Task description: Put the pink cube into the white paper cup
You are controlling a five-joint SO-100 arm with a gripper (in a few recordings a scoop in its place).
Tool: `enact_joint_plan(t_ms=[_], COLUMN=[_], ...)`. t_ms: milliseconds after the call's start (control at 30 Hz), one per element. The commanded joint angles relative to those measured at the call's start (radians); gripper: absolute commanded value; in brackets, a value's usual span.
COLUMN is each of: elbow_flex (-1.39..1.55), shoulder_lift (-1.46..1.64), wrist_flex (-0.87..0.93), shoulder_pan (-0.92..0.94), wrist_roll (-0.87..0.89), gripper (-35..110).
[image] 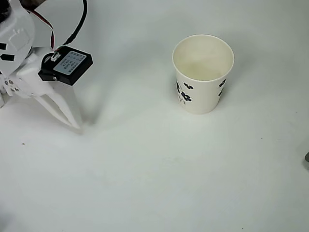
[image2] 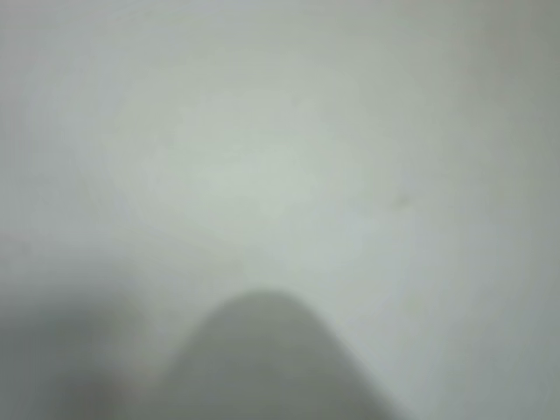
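Gripper low at the overhead view's left, white fingers drawn together to a point, pinching nothing visible; white paper cup stands upright well off to its right, mouth open.

label on black servo too small to read, no legible text

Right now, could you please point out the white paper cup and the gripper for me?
white paper cup [image: 199, 99]: overhead view, printed side wall.
gripper [image: 72, 121]: overhead view, near the white fingertips.
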Motion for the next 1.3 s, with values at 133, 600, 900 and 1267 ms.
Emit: enact_joint_plan(t_ms=[133,600,900,1267], elbow_flex=[-0.235,-0.565,-0.661,-0.765], shoulder_lift=[-0.044,-0.356,-0.535,-0.753], wrist_flex=[0.086,0.152,0.152,0.147], shoulder_pan=[0.054,0.282,0.425,0.655], wrist_roll=[0.002,-0.172,-0.227,-0.394], gripper=[0,0,0,0])
